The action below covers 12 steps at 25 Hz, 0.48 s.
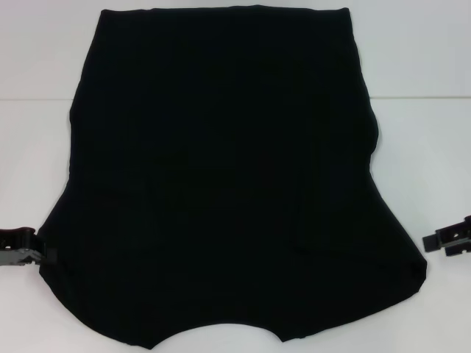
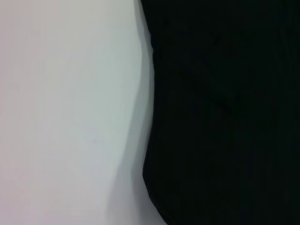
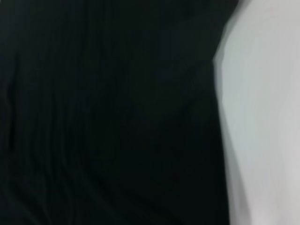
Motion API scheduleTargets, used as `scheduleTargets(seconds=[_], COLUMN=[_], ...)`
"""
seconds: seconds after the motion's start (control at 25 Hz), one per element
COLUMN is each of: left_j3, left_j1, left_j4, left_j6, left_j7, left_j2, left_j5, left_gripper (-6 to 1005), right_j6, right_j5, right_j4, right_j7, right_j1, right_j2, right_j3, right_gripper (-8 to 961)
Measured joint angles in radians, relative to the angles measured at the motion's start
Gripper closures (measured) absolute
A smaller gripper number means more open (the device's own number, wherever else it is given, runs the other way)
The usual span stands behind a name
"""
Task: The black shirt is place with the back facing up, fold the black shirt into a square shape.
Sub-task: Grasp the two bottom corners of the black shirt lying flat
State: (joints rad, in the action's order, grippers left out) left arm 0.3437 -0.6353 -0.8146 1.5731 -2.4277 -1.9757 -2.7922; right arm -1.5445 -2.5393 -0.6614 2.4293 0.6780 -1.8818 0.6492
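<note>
While the black shirt (image 1: 221, 176) lies spread flat over the white table (image 1: 434, 66), I see it filling most of the head view, from the top edge of the frame down to the bottom edge. Its plain side faces up; I can make out no lettering on it. The straight hem sits along the top of the frame, the sleeves flare out toward the lower left and lower right, and the curved neckline cuts in at the bottom centre.

My left gripper (image 1: 38, 254) sits low at the left edge of the frame, its tip right at the edge of the left sleeve. Whether it touches the cloth I cannot tell, and I cannot tell how far its fingers are parted or whether they have hold of anything.

My right gripper (image 1: 434, 243) sits at the right edge of the frame, just beside the right sleeve with a strip of bare table between them. It holds nothing, and its two fingers appear slightly parted.

The left wrist view shows the shirt's edge (image 2: 225, 112) against the table (image 2: 70, 112). The right wrist view shows the same dark fabric (image 3: 108, 112) beside the white surface (image 3: 267, 117).
</note>
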Motion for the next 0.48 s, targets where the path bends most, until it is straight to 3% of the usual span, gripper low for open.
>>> scheduleTargets(seconds=[0.2,0.48], left_j3=[-0.001,-0.001], left_j1=[0.000,-0.001], left_j4=[0.013,0.014], left_j6=[-0.009,-0.010], left_j7=[0.000,-0.001], left_j2=[0.001,0.001], left_j5=[0.000,0.000], left_gripper=[928,922], right_j6=[0.023,0.031], right_j5=[-0.010,-0.010], right_j4=[0.002,0.002], right_j7=[-0.002,-0.002], right_j1=[0.004,0.006], right_j2=[-0.026,-0.039], right_j3=[0.050,0.064], right_gripper=[359,360])
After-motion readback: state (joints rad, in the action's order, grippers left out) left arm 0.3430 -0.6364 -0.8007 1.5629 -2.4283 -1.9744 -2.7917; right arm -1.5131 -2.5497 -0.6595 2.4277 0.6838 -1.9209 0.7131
